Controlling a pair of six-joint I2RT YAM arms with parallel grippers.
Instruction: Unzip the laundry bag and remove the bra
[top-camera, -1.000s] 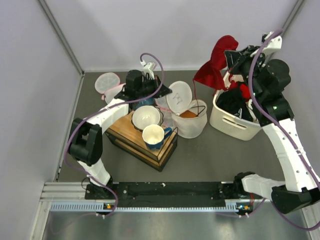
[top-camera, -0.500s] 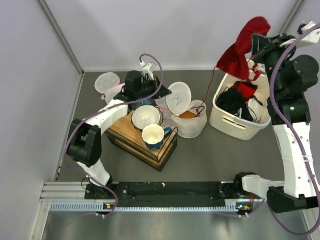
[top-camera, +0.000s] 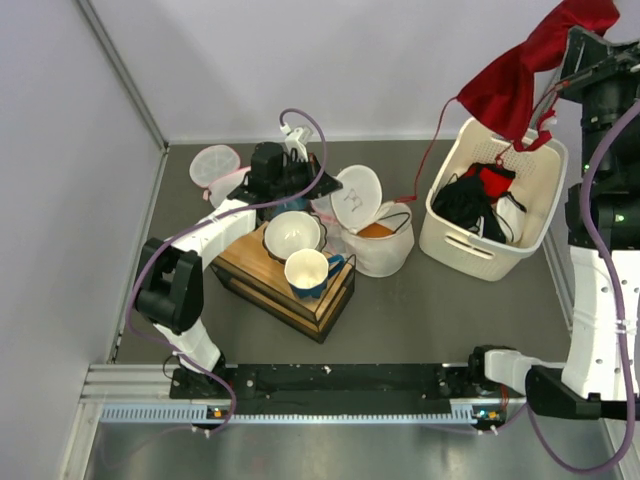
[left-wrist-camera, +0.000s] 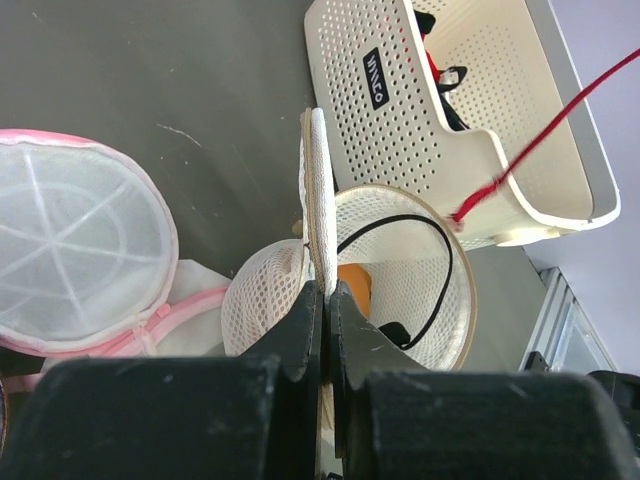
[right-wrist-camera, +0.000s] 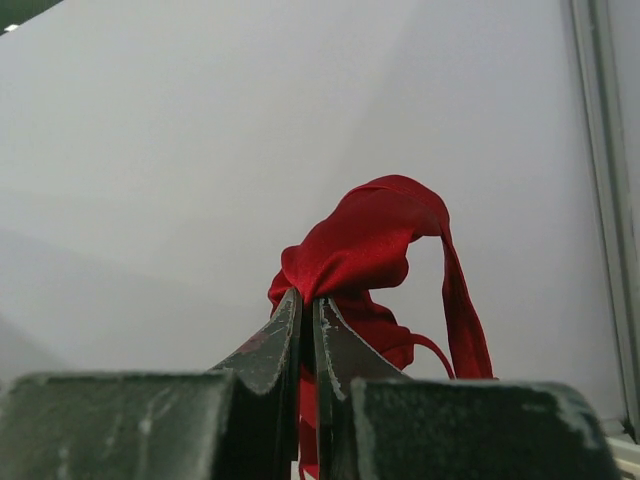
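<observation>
Nearest the arms, a wooden box (top-camera: 285, 280) is seen, with a bowl (top-camera: 292, 233) and a blue mug (top-camera: 310, 270) on top. Just past it, at 2 o'clock from the box, the laundry bag (top-camera: 385, 245) is found unzipped, with its round lid (top-camera: 358, 195) stood up. The lid's edge is pinched by the left gripper (left-wrist-camera: 322, 290), which is closed tight on it and has not been moved. A pink-edged bag (top-camera: 215, 165) is seen at 10 o'clock from the laundry bag. At 3 o'clock from the laundry bag, a basket (top-camera: 470, 245) is set, with dark and red clothes inside. Farthest away, high up at 1 o'clock, the bra (top-camera: 520, 70) is held by the right gripper (right-wrist-camera: 307, 297), whose fingers are squeezed almost shut on the red cloth.

In the last second the bra has been carried up and away toward 2 o'clock, from over the gap between bag and basket to over the basket's far corner. So most of the bra is out. One thin red strap (left-wrist-camera: 480, 196) is pulled straight back to the bag's rim, where it seems to be caught. The job is likely almost done, as that strap is coming free.
</observation>
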